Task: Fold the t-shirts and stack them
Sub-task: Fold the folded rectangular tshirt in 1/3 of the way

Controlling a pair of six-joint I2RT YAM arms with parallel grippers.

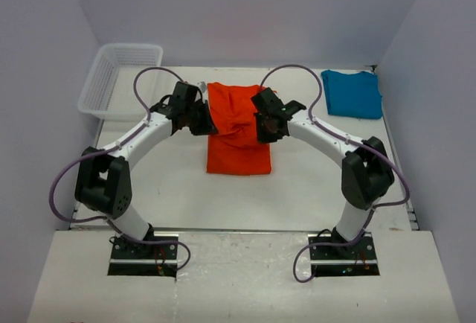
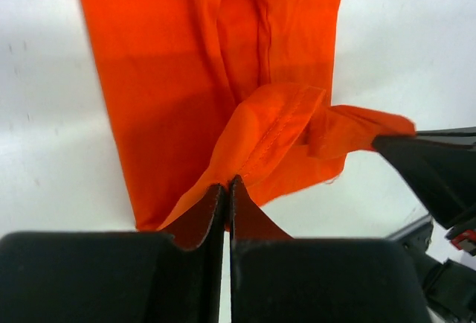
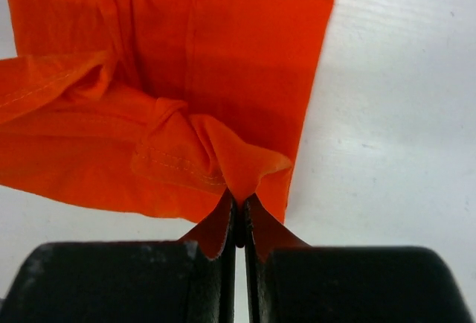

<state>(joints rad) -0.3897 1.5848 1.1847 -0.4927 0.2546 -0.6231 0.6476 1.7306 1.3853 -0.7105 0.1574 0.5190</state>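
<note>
The orange-red t-shirt (image 1: 236,129) lies as a long strip in the middle of the table, its far part lifted and bunched. My left gripper (image 1: 205,123) is shut on its left edge; in the left wrist view the cloth (image 2: 223,62) runs up from the pinched jaws (image 2: 227,183). My right gripper (image 1: 262,128) is shut on the right edge, a hemmed corner (image 3: 223,152) pinched at the tips (image 3: 239,202). The teal-blue t-shirt (image 1: 352,93) lies folded at the far right.
A white mesh basket (image 1: 119,77) stands at the far left corner. Purple cables loop over both arms. The other arm's black gripper (image 2: 439,167) shows at the right of the left wrist view.
</note>
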